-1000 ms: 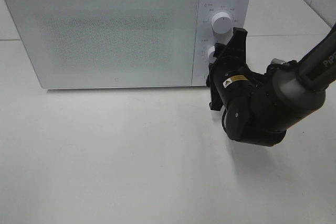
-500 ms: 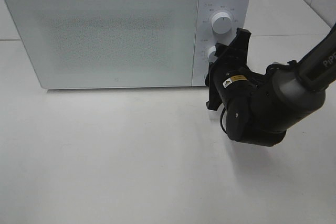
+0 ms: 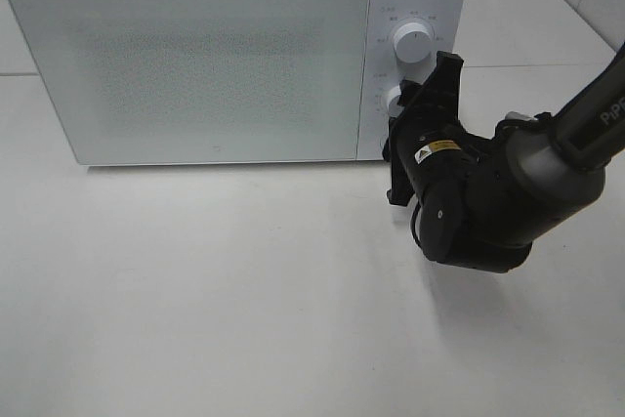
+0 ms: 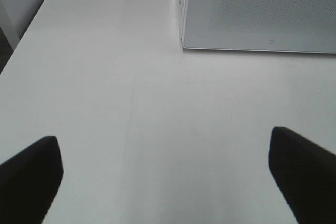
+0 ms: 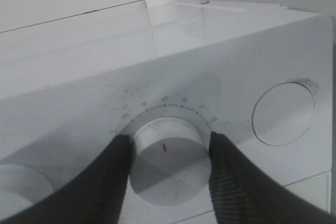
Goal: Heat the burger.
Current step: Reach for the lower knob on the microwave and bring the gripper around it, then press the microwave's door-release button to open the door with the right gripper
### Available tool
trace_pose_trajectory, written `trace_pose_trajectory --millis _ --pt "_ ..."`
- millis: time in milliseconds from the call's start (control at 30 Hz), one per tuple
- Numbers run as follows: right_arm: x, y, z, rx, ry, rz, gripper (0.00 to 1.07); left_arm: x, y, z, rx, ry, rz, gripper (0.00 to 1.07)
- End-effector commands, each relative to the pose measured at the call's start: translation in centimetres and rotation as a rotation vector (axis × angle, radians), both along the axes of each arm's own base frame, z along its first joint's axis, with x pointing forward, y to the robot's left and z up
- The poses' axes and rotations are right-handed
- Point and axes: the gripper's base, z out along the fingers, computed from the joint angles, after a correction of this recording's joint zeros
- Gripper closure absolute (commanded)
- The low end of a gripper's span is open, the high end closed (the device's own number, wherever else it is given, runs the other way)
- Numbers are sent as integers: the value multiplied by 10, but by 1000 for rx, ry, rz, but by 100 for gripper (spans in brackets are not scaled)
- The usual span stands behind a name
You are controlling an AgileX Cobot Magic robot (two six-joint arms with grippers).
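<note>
1. Right gripper [image 5: 168, 148]: clamped on the lower knob [image 5: 167, 174] of the microwave [image 3: 195, 56]; one finger bears on each opposite side of the knob; the knob's red mark faces the wrist camera, between the fingers.
2. Governing relation: the knob's axis stands straight out of the control panel, directly ahead of the gripper and in line with its reach; the coming move, as judged, is to open the fingers and let go of the knob.
3. Upper knob [image 3: 412, 44]: just beside the gripper on the same panel; untouched.
4. The burger: not visible in any view; the microwave door is shut and frosted, beside the gripper on the far side from the arm's base; whether the burger sits behind it cannot be told, though a grip on the dial suggests so.
5. Left gripper [image 4: 165, 150]: jaws spread wide, nothing between them; it hangs over bare table [image 4: 105, 77], with the microwave's front corner ahead of it and well apart from the control panel.
6. Nearer arm: the right, already on the dial; the left has no evident part in this step.
</note>
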Motion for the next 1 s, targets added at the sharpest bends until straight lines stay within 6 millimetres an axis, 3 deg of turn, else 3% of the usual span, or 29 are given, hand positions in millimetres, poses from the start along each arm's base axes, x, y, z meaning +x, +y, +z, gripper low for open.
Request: trace_pose_trajectory --millis 33,200,233,300,333,367,433,1000 --pt "8 12 30 -74 -257 71 74 -2 0 0 -2 -30 5 6" --pt "8 11 31 -82 -256 61 62 -2 0 0 -2 -30 5 6" --pt "8 10 31 -91 -253 49 54 -2 0 0 -2 -30 5 7" --pt "9 9 31 -98 -252 45 51 -2 0 0 -2 -30 5 7" --pt "8 9 30 -106 -250 47 42 -2 0 0 -2 -30 5 7" --pt "8 9 30 -106 -250 47 42 -2 0 0 -2 -30 5 7" --pt "3 9 29 -124 -235 85 32 -2 0 0 -2 -30 5 7" --pt "-44 -6 28 -493 26 360 32 -2 0 0 -2 -30 5 7"
